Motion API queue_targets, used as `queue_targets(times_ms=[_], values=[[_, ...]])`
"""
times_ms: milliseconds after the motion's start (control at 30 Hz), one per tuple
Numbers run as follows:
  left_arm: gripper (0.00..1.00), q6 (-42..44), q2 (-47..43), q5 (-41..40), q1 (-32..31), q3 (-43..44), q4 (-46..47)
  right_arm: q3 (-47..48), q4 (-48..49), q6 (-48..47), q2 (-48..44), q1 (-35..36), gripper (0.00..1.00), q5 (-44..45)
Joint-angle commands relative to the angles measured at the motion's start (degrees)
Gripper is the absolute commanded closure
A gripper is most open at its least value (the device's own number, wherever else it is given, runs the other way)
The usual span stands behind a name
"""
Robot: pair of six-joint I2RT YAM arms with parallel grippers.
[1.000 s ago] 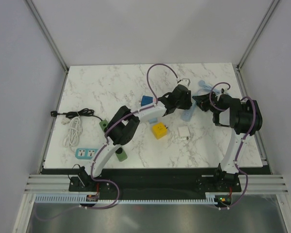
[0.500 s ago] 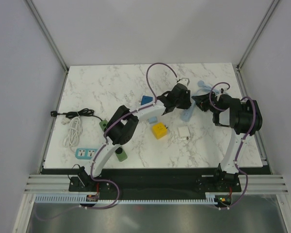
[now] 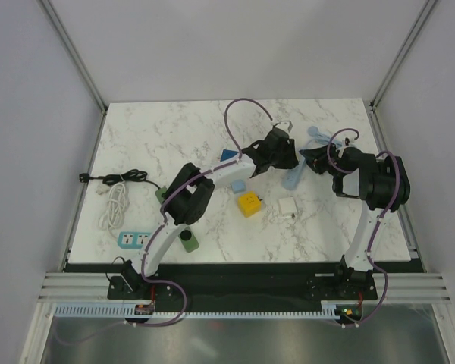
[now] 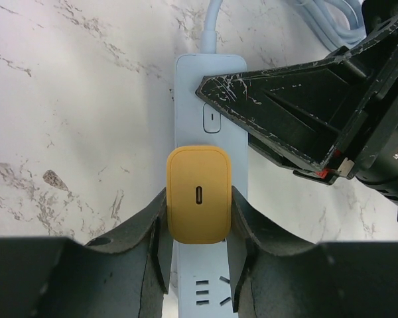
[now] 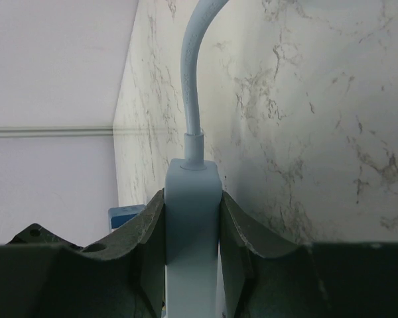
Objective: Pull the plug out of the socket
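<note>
The yellow plug [image 4: 198,195] has a small slot on its face and sits clamped between the fingers of my left gripper [image 4: 199,213], which is shut on its sides. Right behind it lies the pale blue socket strip [image 4: 211,83]; one outlet's slots show below the plug, while its prongs are hidden. My right gripper [image 5: 192,211] is shut on the strip's cable end [image 5: 192,192], with the cable [image 5: 192,79] running away from it. From above, the left gripper [image 3: 279,150] and right gripper [image 3: 312,161] face each other over the strip [image 3: 292,179].
A yellow cube [image 3: 249,203], a white adapter [image 3: 287,207] and a blue block [image 3: 228,156] lie close by. Farther left are green pieces [image 3: 162,195], a coiled white cable [image 3: 115,203], a black cord [image 3: 110,178] and a teal power strip [image 3: 135,240].
My left gripper has drifted towards the back left with the yellow plug in it. The strip and the right gripper have shifted slightly too.
</note>
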Motion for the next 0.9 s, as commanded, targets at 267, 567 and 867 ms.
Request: queue_targets(times_ms=[267, 567, 867], values=[[0.98, 10.97, -9.00, -14.90, -4.97, 3.43, -3.39, -0.11, 1.29, -2.63, 0.63, -2.12, 1.00, 7.00], [0.98, -1.10, -11.64, -2.28, -1.01, -2.81, 4.72, -0.20, 1.11, -2.72, 0.54, -2.39, 1.00, 7.08], [0.98, 5.22, -18.66, -6.24, -1.01, -9.92, 1.37, -0.11, 1.64, -2.19, 1.16, -2.65, 1.00, 6.38]])
